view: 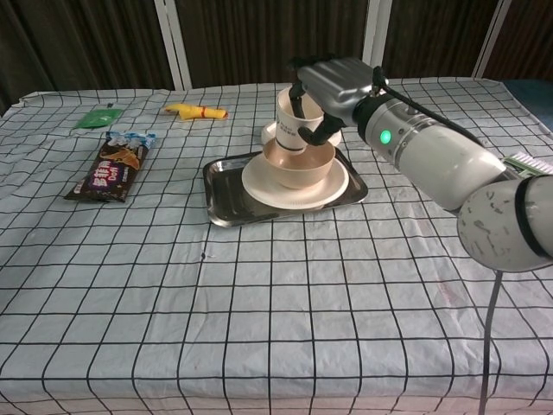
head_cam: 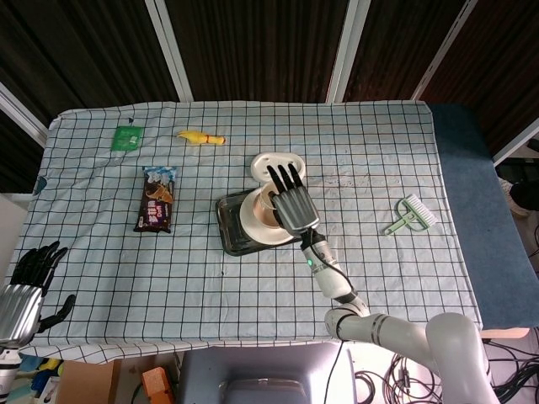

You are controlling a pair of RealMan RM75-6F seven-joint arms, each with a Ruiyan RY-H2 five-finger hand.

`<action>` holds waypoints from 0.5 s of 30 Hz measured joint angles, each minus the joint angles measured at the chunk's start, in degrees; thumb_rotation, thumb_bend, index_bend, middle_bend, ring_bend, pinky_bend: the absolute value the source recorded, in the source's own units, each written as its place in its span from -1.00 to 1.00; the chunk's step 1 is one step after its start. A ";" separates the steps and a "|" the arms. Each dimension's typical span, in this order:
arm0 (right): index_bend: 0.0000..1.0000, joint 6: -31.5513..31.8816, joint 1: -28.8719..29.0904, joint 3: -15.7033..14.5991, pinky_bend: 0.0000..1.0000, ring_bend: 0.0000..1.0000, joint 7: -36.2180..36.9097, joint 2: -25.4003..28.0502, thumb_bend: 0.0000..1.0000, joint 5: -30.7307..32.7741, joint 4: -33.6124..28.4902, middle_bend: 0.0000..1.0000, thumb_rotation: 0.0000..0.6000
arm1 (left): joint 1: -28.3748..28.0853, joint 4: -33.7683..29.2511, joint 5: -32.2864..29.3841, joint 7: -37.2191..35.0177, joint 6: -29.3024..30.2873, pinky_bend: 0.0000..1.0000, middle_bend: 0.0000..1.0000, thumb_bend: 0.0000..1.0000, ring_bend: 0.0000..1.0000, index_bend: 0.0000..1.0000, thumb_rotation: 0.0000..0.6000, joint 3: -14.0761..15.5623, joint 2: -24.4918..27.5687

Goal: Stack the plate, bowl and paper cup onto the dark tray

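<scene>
The right hand (view: 339,82) grips the white paper cup (view: 297,128) with fingers wrapped around its wall, holding it upright over the beige round bowl (view: 298,164). The bowl sits on the cream plate (view: 333,188) on the dark metal tray (view: 226,186), so the cup nests centrally. The left hand (head_cam: 25,286) idles beside the worktop, fingers spread, empty.

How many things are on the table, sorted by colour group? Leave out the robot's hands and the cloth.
Cream or white: 4 (plate, bowl, paper cup, oval dish)
Green: 2 (packet, brush)
Yellow: 1 (toy)
Dark: 2 (tray, snack wrapper)
Total: 9
</scene>
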 measured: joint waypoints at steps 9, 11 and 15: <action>0.10 -1.92 -0.56 -1.80 -1.00 -1.00 0.16 0.23 -0.10 1.04 -0.71 -0.94 1.00 | -0.22 -0.06 -0.53 -0.05 -0.53 -0.97 -1.00 -0.29 -1.00 -1.00 1.00 -0.16 0.01; 0.04 -2.54 -0.60 -2.01 -1.00 -1.00 -0.34 0.27 -0.10 1.69 -0.80 -0.94 1.00 | -0.19 -0.09 -0.43 -0.08 -0.43 -0.97 -1.00 -0.29 -1.00 -1.00 1.00 -0.12 0.04; -0.07 -3.06 -0.67 -2.20 -1.00 -1.00 -1.72 0.32 -0.10 3.08 -1.04 -0.94 1.00 | -0.12 -0.08 -0.30 -0.17 -0.26 -0.97 -1.00 -0.29 -1.00 -1.00 1.00 -0.06 0.07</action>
